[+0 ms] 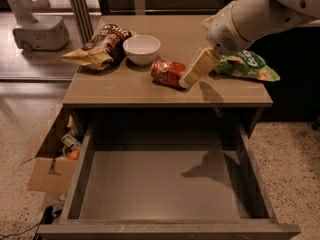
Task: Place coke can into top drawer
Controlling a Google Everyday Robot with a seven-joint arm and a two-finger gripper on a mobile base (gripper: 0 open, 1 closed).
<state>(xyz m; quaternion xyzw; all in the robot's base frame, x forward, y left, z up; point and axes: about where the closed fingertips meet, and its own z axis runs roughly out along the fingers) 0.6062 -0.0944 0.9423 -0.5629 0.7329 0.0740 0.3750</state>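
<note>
Robot arm reaches in from upper right, gripper angled down at the right end of the coke can. Can lies on its side on the cabinet top, btwn white bowl & green snack bag. Gripper open or closed, holding or not: can't tell. Top drawer stands pulled open below.

One hand, over desk; one coke can, on its side, just left of hand; top drawer, open, below hand.
</note>
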